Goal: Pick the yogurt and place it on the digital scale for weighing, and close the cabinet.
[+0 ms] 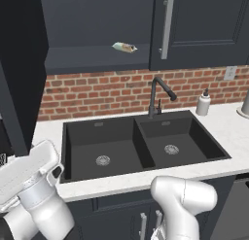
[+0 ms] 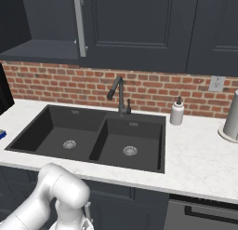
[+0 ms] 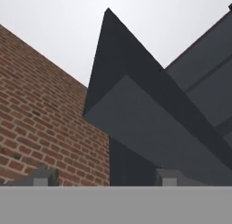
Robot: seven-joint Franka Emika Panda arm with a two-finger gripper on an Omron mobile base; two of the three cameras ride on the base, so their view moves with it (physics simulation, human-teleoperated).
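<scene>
Cabinet (image 1: 97, 25) open: left door (image 1: 19, 74) swung out, right door (image 1: 204, 25) shut, its one bar handle (image 1: 167, 26) vertical. One pale packet (image 1: 124, 47) on the shelf, long axis left-right. One double sink (image 1: 141, 144), one faucet (image 1: 158, 95), one soap bottle (image 1: 203, 104) on bench (image 2: 200, 164). End effector (image 3: 104, 177) tips apart, holding nothing, facing the cabinet's underside.

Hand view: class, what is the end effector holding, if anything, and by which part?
Nothing. The end effector has its fingertips apart, with brick wall and the cabinet showing between them.
</scene>
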